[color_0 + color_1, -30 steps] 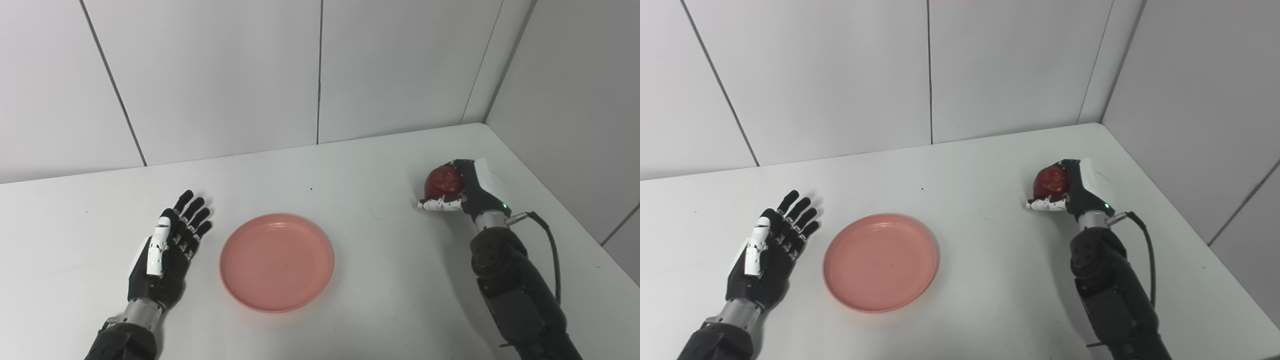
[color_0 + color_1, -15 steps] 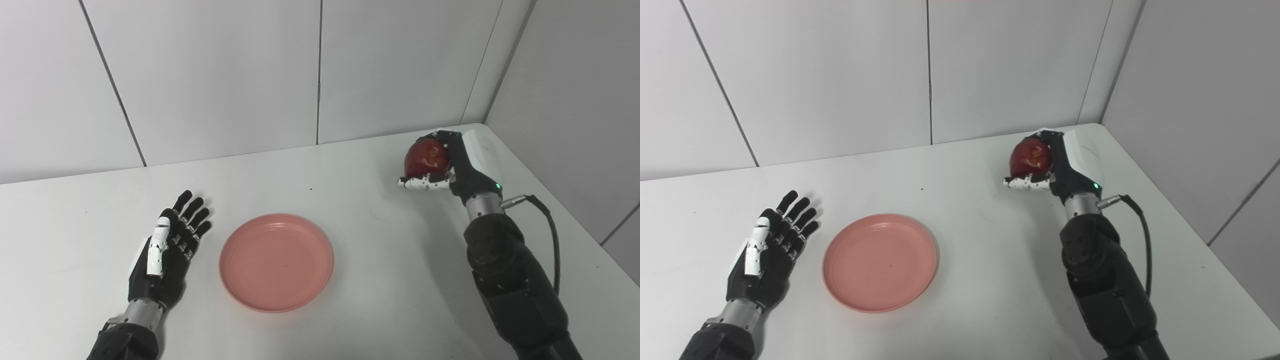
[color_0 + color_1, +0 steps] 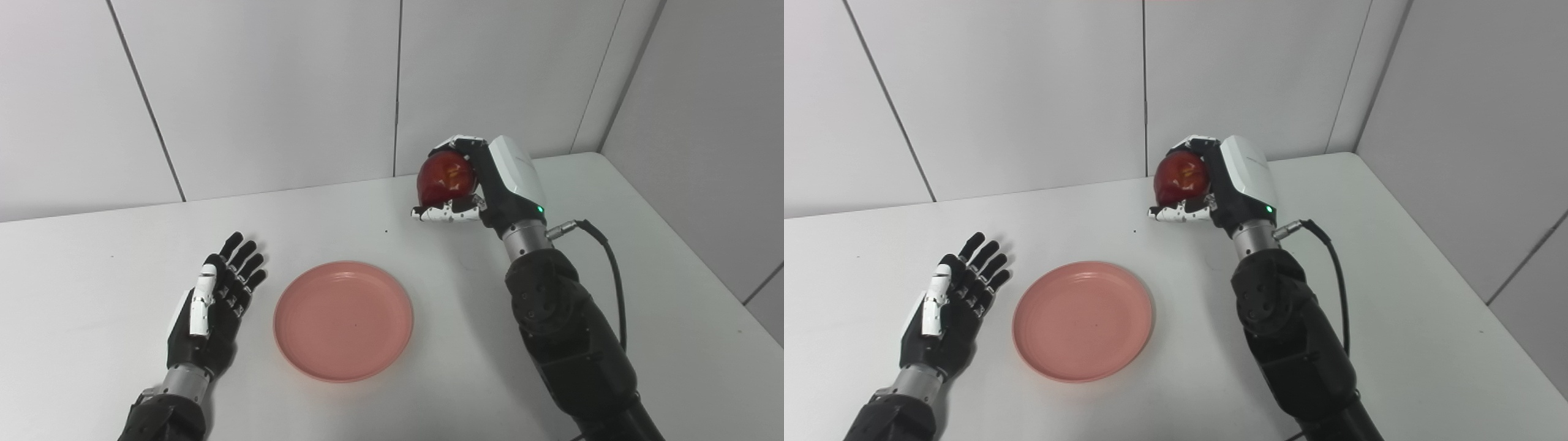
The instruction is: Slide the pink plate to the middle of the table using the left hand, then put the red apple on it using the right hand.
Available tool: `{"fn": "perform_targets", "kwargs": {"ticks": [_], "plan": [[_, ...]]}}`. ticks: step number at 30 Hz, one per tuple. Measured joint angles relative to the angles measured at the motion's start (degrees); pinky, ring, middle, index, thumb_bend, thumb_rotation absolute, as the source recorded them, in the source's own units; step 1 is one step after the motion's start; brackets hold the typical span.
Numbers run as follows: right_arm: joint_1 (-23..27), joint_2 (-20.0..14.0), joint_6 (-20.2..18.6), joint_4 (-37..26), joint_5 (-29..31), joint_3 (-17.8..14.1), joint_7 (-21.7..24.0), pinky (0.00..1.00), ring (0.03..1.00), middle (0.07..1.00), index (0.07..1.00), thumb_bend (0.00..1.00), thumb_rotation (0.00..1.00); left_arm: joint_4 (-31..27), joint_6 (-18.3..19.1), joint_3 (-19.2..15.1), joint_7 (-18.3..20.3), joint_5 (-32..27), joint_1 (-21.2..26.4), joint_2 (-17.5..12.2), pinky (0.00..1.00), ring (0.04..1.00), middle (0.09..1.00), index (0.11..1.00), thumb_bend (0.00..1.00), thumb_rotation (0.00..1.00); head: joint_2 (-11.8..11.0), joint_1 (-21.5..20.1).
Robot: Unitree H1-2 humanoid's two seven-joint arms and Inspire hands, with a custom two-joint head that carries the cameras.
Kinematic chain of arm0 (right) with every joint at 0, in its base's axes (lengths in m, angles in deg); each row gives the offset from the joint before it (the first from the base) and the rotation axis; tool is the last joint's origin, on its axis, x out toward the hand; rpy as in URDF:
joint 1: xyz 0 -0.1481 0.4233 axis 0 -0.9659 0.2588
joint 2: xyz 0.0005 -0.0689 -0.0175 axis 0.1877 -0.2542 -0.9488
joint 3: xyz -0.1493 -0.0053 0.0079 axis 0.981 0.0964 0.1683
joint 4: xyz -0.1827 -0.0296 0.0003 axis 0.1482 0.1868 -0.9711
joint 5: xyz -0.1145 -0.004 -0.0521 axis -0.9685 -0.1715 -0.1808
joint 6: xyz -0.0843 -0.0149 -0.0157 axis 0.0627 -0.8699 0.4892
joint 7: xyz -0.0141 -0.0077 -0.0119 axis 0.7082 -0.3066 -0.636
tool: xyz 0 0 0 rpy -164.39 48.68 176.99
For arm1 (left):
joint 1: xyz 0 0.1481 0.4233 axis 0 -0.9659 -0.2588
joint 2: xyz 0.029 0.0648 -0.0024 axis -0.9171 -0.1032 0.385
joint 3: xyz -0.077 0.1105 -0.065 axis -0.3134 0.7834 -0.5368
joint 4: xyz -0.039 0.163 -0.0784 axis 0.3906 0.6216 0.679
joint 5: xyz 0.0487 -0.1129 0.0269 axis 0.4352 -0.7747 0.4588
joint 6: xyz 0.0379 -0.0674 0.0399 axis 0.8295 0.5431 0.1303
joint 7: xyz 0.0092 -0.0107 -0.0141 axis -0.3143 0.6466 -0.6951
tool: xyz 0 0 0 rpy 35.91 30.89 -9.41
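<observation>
Apple lifted & swung in toward plate

Right robot hand point(image 3: 484, 184) is clamped on red apple point(image 3: 446, 177), now raised well above desk point(image 3: 643, 294) & carried left vs 1 s ago, when it sat low nr the right edge. Pink plate point(image 3: 343, 320) is already mid-desk, empty. Left robot hand point(image 3: 211, 306) rests beside it, fingers apart, holding nothing. Judged: transport underway, lowering onto plate comes next.
</observation>
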Motion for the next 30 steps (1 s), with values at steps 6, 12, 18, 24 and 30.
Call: {"fn": "perform_targets", "kwargs": {"ticks": [6,12,18,24,30], "plan": [[1.8,2.5,1.2,0.5,-1.4,3.4,0.1,0.30,0.380,0.442,0.484,0.52,0.13,-0.8,0.5,0.4,-0.9,0.2,-0.3,0.4,0.93,0.930,0.936,0.917,0.37,1.00,0.2,2.4],[2.4,5.2,2.6,1.9,-2.1,6.5,0.1,0.30,0.392,0.459,0.485,0.52,0.13,-1.1,0.6,0.9,-1.8,0.2,-0.5,1.1,0.93,0.931,0.933,0.911,0.37,1.00,0.4,5.4],[2.6,7.6,3.8,2.9,-2.2,8.9,0.1,0.28,0.371,0.451,0.485,0.52,0.13,-1.2,0.6,1.2,-2.8,0.7,-0.5,2.2,0.93,0.927,0.929,0.913,0.37,1.00,0.9,8.7],[2.0,8.9,3.8,2.8,-4.2,12.6,1.9,0.27,0.349,0.444,0.485,0.52,0.13,-2.0,0.8,1.7,-4.1,1.9,-0.8,2.8,0.93,0.928,0.933,0.912,0.37,1.00,1.3,12.2],[-1.1,10.5,4.6,2.7,-3.8,14.9,2.4,0.26,0.337,0.437,0.486,0.52,0.13,-2.3,1.0,1.5,-4.9,2.4,-1.0,3.7,0.91,0.926,0.929,0.897,0.37,1.00,1.8,13.9]]}}
